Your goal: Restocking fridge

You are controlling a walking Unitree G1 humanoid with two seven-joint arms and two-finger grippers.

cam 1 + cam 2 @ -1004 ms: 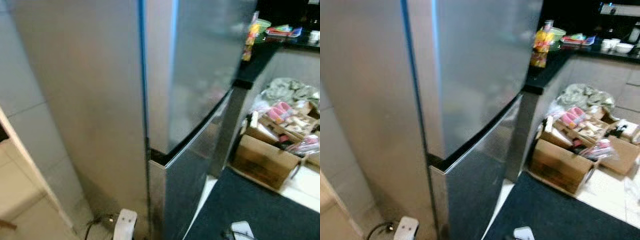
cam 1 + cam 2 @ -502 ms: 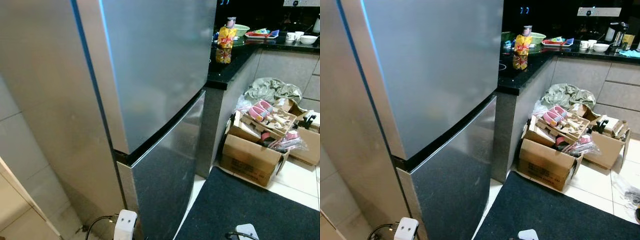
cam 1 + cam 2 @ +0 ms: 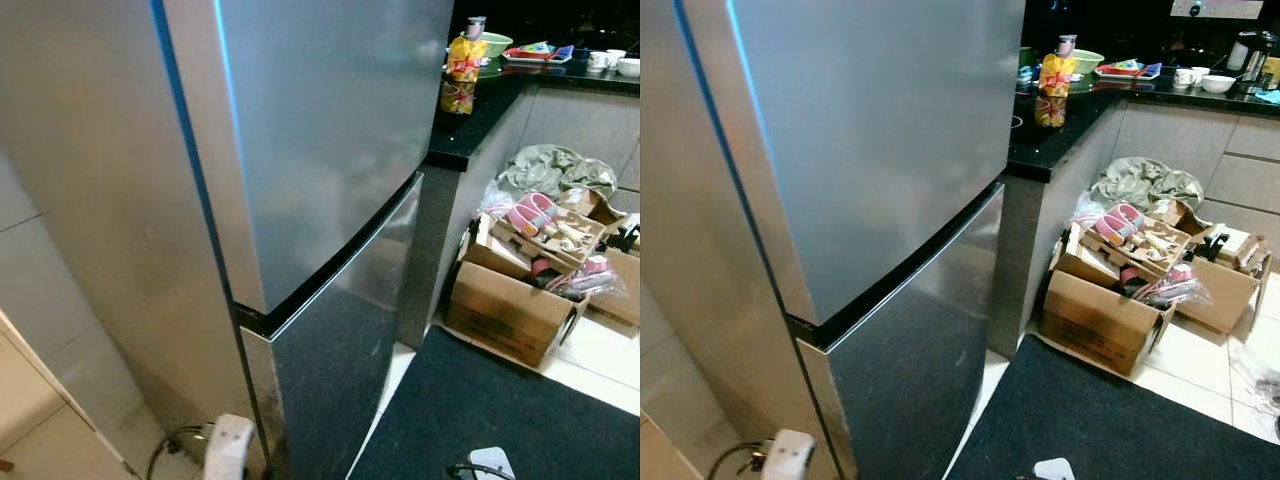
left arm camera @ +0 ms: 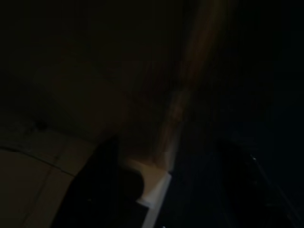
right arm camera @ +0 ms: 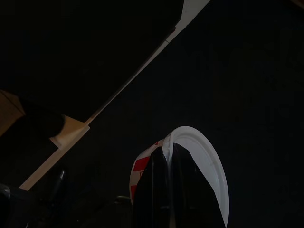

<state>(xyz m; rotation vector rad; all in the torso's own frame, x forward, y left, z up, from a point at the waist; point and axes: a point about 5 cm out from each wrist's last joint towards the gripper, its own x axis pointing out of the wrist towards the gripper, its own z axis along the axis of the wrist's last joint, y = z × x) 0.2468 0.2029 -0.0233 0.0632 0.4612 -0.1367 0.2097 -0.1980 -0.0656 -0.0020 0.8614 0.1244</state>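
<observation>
Fridge (image 3: 880, 150): steel, two doors, both closed, seen directly ahead and to the left of a black table (image 3: 1060, 125). A yellow packet (image 3: 1052, 85) is seen on the table. Cardboard boxes (image 3: 1105, 320) stand on the floor beside a dark mat (image 3: 1120, 420). Right gripper (image 5: 166, 190): jaws clamped on a white container with red markings (image 5: 204, 166). Left gripper: jaw state cannot be told, wrist view too dark.

- No legible text, brand or number anywhere.
- Faint dark print on the side of the cardboard box (image 3: 1102, 322), too small to read.
- Red and yellow printing on the snack bag (image 3: 1053, 85) on the worktop (image 3: 1045, 145), unreadable.
</observation>
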